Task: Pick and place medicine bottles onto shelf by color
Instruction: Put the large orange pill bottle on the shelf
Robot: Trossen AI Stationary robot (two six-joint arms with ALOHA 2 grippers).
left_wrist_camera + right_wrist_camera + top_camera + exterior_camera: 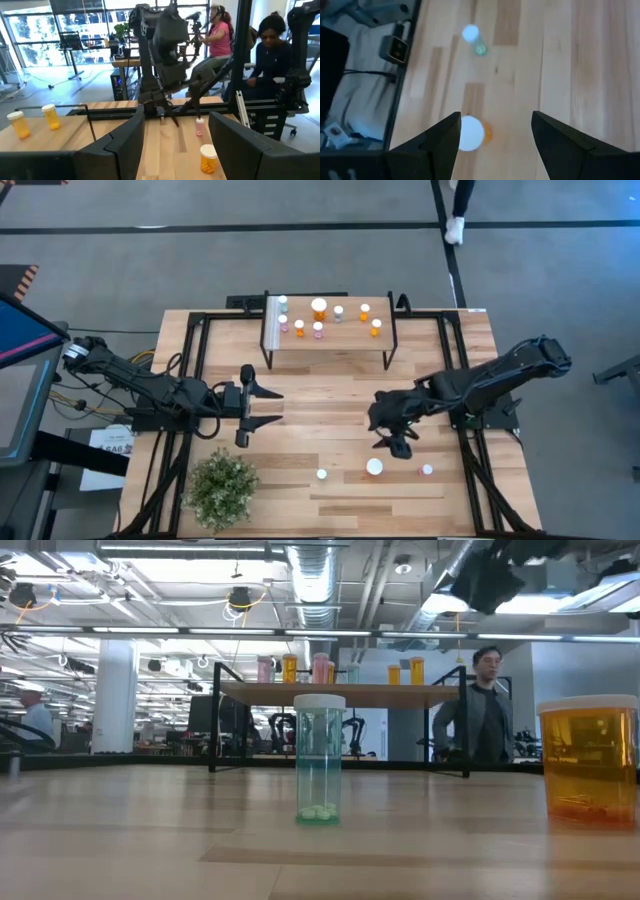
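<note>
Medicine bottles, white-capped: eleven counted in the high view.

On the shelf [330, 340], eight:
- one large orange bottle [319, 307] near the shelf's far edge;
- three small orange, among them one [375, 326] toward the right end;
- two pink, one [318, 329] near the front edge;
- two pale blue-green [283, 302], one at the left end, by the white strip.

Colours of the smallest are hard to tell from above.

On the counter [330, 400], three, in a row near the front edge:
- one pale blue-green bottle [322, 474], upright, a few white pills at its bottom in the low view;
- one large orange bottle [374, 467], just beside the right gripper;
- one pink bottle [427, 470], farthest right.

Grippers, two:
- left gripper [262, 407], over the counter left of centre, jaws apart, nothing between them;
- right gripper [398, 442], above the front row of bottles, jaws apart and empty; in its wrist view the large orange bottle's cap shows between its fingers [445, 137], below them.

Other: one bushy green plant [221, 486] at the counter's front left corner.

Surface: light wood planks on a black metal frame.

Room: grey floor, open workshop with ceiling ducts and strip lights; four people [270, 50] are seen beyond the counter.
</note>
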